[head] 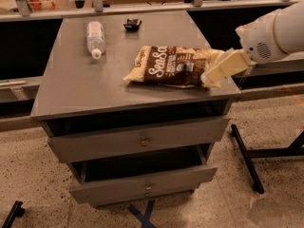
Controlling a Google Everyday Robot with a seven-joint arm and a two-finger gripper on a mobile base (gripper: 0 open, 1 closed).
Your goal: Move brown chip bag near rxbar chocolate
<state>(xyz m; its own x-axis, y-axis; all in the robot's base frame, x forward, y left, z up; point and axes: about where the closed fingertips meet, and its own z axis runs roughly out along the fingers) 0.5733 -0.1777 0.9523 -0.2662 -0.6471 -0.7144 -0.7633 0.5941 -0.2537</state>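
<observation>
Starting at the left of the grey table, a clear plastic bottle lies on its side toward the back, cap pointing to the front. Just right of it, at the back edge, sits the rxbar chocolate, a small dark wrapper. Further right and nearer the front, well apart from the bar, the brown chip bag lies flat. Its long axis runs roughly left to right across the view, and its right end is close to the table's right edge.

At that right end is the gripper, a cream-coloured piece on the white arm that reaches in from the right. It overlaps the bag's pale end, but contact cannot be confirmed. Whether the gripper is spread or closed, and whether it has any hold on the bag, cannot be told.

The relation that matters is that the bag lies end-on to the left of the gripper, with the bar beyond it, toward the back and left. The bag probably needs to travel that way, away from the arm's side, to end beside the bar.
</observation>
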